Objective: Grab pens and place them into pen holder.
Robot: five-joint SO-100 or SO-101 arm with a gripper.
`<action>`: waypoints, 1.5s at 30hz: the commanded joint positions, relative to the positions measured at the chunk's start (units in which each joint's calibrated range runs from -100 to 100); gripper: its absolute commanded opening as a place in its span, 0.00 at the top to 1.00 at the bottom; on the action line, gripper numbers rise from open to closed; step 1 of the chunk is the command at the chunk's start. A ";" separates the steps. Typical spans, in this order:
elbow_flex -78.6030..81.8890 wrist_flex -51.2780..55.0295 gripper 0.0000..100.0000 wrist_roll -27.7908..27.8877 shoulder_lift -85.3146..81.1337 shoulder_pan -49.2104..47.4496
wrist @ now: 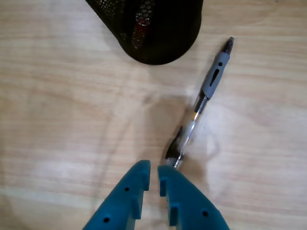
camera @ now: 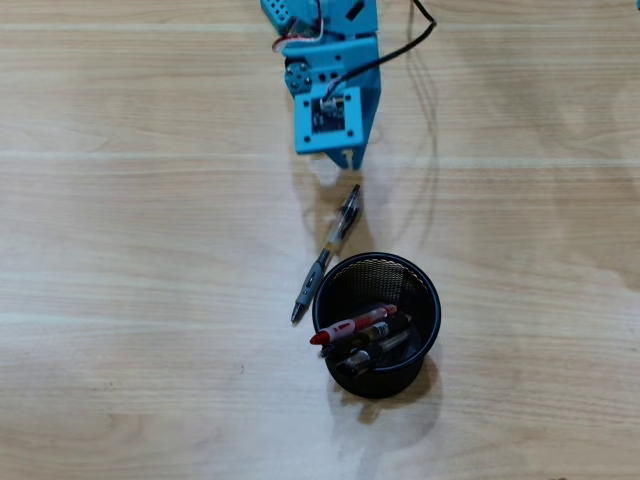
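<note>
Overhead view: three pens (camera: 362, 333), one red and clear, are standing inside the black mesh pen holder (camera: 428, 300), while the grey-sleeved pen (camera: 328, 253) is lying on the wooden table (camera: 120, 250) just beside its rim. The blue gripper (wrist: 154, 168) is hovering at that pen's far end, jaws nearly closed and holding nothing.

On the pale wooden tabletop (camera: 120, 250), the round black wire-mesh pen holder (camera: 425, 300) stands with three pens inside; a clear grey-sleeved ballpoint pen (camera: 328, 252) lies just left of it in the overhead view, between holder and blue arm.
</note>
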 commanded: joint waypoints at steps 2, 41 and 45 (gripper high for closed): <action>-10.47 -0.28 0.97 -3.16 9.55 -1.17; -16.96 -1.14 0.87 -4.08 26.61 4.37; -16.96 -1.14 0.87 -4.08 28.12 4.37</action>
